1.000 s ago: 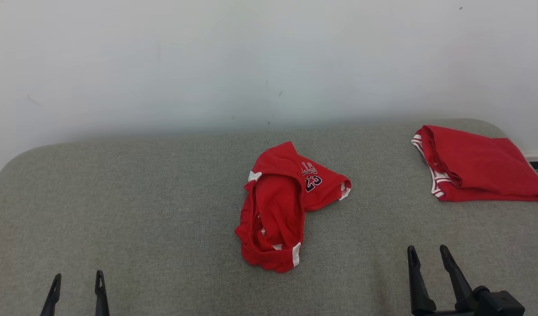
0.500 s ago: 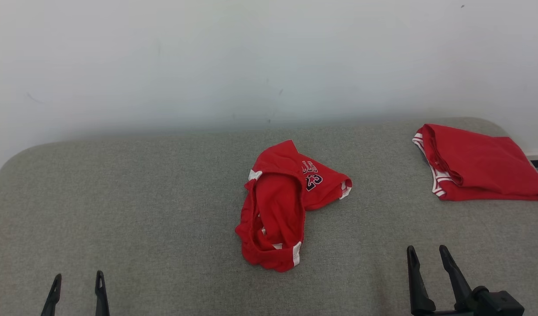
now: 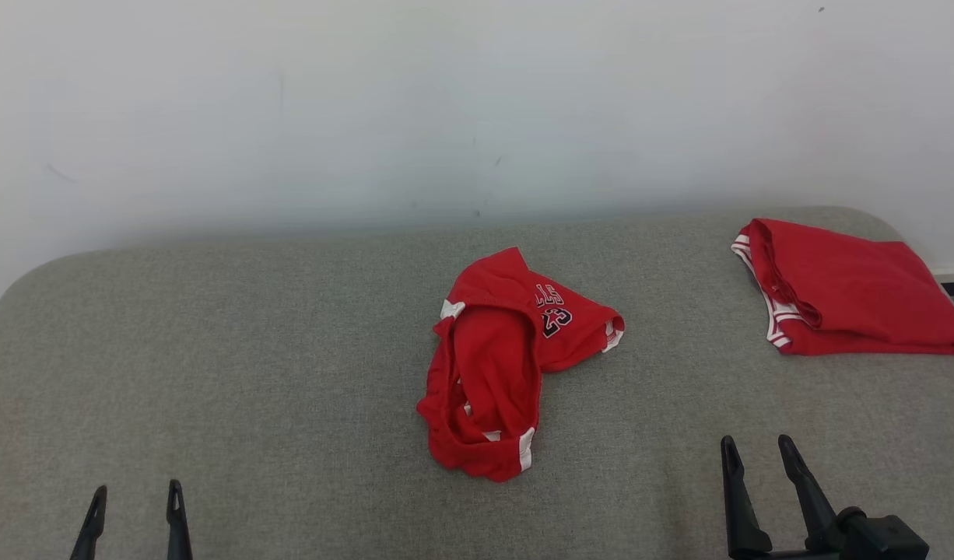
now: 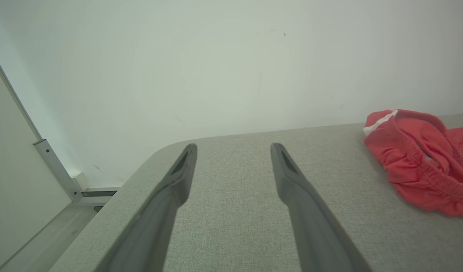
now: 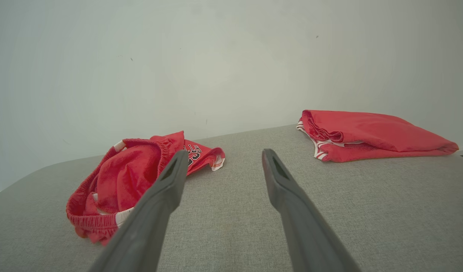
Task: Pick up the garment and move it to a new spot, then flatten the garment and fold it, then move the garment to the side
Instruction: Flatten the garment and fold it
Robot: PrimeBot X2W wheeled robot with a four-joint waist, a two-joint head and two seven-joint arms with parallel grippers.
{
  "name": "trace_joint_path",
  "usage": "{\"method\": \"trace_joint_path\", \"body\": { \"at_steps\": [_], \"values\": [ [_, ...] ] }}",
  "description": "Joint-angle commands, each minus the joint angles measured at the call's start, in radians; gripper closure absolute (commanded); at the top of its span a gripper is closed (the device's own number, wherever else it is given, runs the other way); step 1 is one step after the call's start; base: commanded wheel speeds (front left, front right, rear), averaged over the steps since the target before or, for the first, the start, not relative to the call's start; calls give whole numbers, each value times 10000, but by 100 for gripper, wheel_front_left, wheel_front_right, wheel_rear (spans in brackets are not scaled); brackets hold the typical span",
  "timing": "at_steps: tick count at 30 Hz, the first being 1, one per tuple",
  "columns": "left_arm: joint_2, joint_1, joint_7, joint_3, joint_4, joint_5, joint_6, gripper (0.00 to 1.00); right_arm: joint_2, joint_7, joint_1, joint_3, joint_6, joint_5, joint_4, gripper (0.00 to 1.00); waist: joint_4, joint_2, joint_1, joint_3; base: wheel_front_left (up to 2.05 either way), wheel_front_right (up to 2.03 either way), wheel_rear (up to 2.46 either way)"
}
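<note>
While your left gripper (image 3: 136, 488) and right gripper (image 3: 755, 439) sit spread wide and empty along the bottom edge, the crumpled red garment (image 3: 500, 365) lies mid-frame, probably light and floppy, so pinch its gathered band (image 3: 465, 457).
</note>
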Motion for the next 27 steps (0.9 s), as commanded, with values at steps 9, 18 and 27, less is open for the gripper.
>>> {"method": "trace_joint_path", "body": {
  "at_steps": [9,18,27],
  "values": [
    [-58,34,-29,69,-18,174,-77,0,-11,-1,64,49,-27,41,12,0,-41,-1,0,24,0,0,0],
    [-260,-835,-29,-794,347,359,-621,0,-59,-1,-119,144,-27,89,23,0,-335,-1,0,307,0,0,0],
    [-612,-2896,-29,-2609,1537,695,-1288,0,-15,-1,-516,339,-27,165,-15,0,-1145,-1,0,1203,0,0,0]
  ]
}}
